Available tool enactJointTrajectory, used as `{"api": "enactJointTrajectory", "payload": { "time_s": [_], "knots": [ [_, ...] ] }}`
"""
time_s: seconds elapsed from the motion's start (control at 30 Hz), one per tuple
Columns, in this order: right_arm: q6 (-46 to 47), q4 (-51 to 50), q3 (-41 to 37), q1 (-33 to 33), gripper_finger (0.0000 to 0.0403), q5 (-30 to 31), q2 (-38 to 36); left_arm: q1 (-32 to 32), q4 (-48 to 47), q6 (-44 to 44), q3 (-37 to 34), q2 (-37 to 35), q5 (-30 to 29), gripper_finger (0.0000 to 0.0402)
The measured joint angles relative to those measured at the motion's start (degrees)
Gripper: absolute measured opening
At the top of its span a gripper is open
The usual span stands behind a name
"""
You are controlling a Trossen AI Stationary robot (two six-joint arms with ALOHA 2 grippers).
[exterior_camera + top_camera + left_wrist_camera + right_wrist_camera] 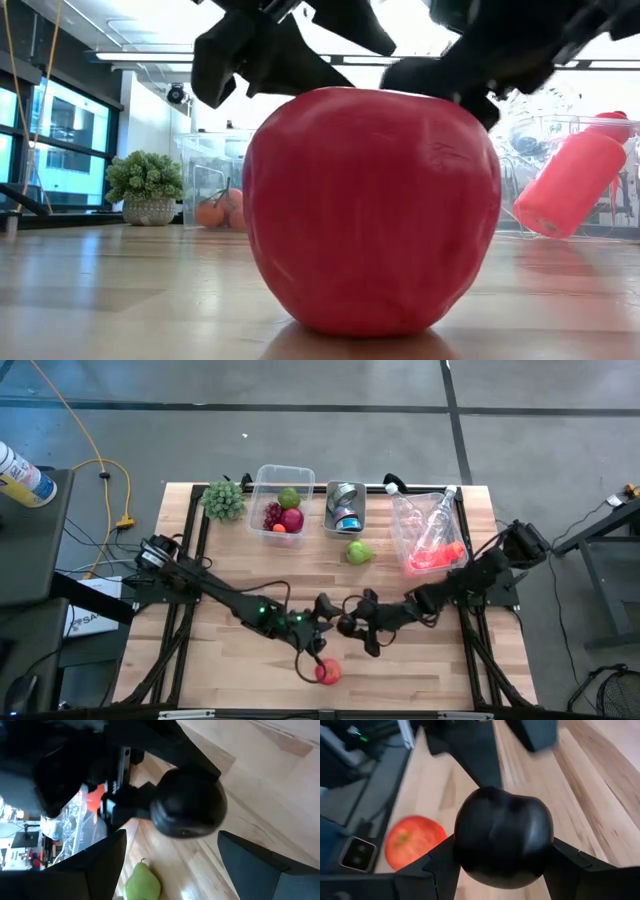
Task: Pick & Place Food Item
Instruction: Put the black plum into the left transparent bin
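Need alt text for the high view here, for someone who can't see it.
Two dark arms meet at the middle of a wooden table, the right gripper holding a dark round fruit beside the left gripper. A red apple lies near the front edge; a green pear and clear food bins sit behind.

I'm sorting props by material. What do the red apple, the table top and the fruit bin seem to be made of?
Red apple: likely moulded plastic or foam; matte, faintly dimpled skin.
Table top: wood with a light sheen; visible planks and grain.
Fruit bin: clear plastic, since the fruit shows through its walls.
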Motion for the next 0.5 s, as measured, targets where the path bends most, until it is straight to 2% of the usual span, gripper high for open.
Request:
{"api": "enactJointTrajectory", "payload": {
  "time_s": [0.23, 0.5],
  "knots": [
    [-2.6, 7.0, 0.0, -4.4, 0.0210, -9.7, 0.0, 0.0, 0.4, 3.6, 0.0, 0.0, 4.1, 0.0305],
    [-2.6, 10.1, 0.0, -7.2, 0.0211, -13.7, 0.0, 0.5, 2.0, 5.5, 0.0, 0.0, 4.7, 0.0305]
  ]
}}
